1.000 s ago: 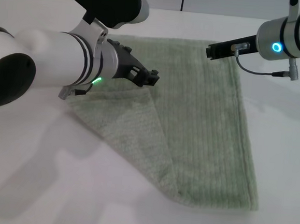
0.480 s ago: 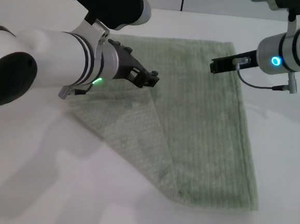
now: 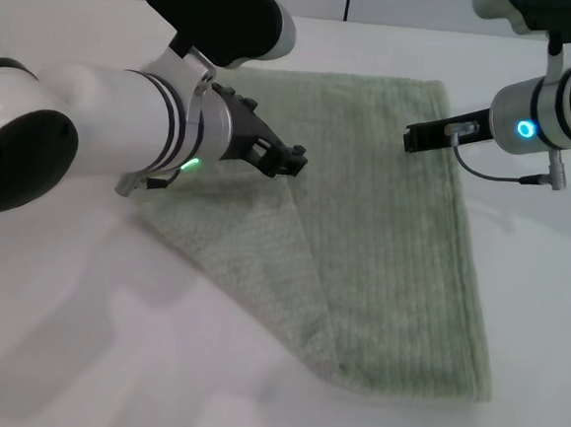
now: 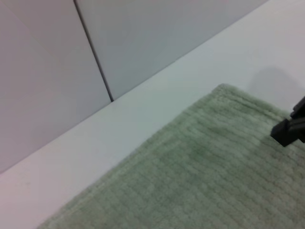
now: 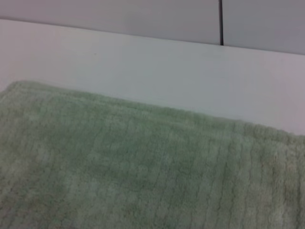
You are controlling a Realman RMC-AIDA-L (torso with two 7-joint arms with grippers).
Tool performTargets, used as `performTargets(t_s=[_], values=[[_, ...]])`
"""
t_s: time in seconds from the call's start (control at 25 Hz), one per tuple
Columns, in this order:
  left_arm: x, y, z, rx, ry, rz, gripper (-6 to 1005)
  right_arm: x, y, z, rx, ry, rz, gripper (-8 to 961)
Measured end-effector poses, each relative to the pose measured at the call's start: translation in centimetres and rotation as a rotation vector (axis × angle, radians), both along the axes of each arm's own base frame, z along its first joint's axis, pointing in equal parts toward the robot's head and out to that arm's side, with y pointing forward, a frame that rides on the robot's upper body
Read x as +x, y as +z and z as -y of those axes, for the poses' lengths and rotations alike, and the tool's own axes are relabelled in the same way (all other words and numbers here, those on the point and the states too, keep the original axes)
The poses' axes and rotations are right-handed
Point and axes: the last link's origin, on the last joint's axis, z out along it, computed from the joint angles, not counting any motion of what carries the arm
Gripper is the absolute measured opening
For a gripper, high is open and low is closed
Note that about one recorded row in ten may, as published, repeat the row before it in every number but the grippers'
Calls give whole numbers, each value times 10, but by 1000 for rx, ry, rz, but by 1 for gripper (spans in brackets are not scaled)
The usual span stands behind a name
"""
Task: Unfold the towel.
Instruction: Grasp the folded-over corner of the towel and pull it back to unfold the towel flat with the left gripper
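Head view, near edge: bare white table [image 3: 76, 355] in front, then the towel's [image 3: 399, 282] near hem, lying flat along the front right.
Towel position: spread on the table, centre to right; folded on a diagonal, with a triangular flap [image 3: 252, 260] doubled over the lower-left part, crease running from beside the left gripper down to the near hem.
Left gripper [image 3: 288, 160]: low over the apex of the flap, fingertips close to the cloth; contact not discernible, jaw opening not discernible, nothing visibly held.
Right gripper [image 3: 422, 138]: farther back, above the towel's right side near the far right corner; opening likewise not discernible, no cloth seen in it.
Left wrist view: only the far towel edge [image 4: 209, 157] and table strip against the wall panels [image 4: 47, 71]; own fingers not shown.
Right wrist view: far hem [image 5: 143, 157], flat and undisturbed.
Risk, double grab: pinching both layers at the flap tip, caused by the flap lying tight on the layer beneath; likely drags the whole towel instead of opening it.
Risk, missed pinch: closing above the pile, caused by too shallow an approach.
Risk, slide: base layer following the pull, if the right gripper doesn't pin the far right side.
Risk, bunching: flap rolling at the crease if pulled along rather than across it.
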Motion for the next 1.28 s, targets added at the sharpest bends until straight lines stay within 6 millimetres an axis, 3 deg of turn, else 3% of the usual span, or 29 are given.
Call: performTargets(t_s=[0.6, 1.28], values=[[3, -17, 11, -60, 23, -18, 797, -2, 5, -5, 25, 12, 14, -1], [-11, -33, -2, -54, 49, -22, 796, -5, 5, -5, 11, 19, 26, -1]])
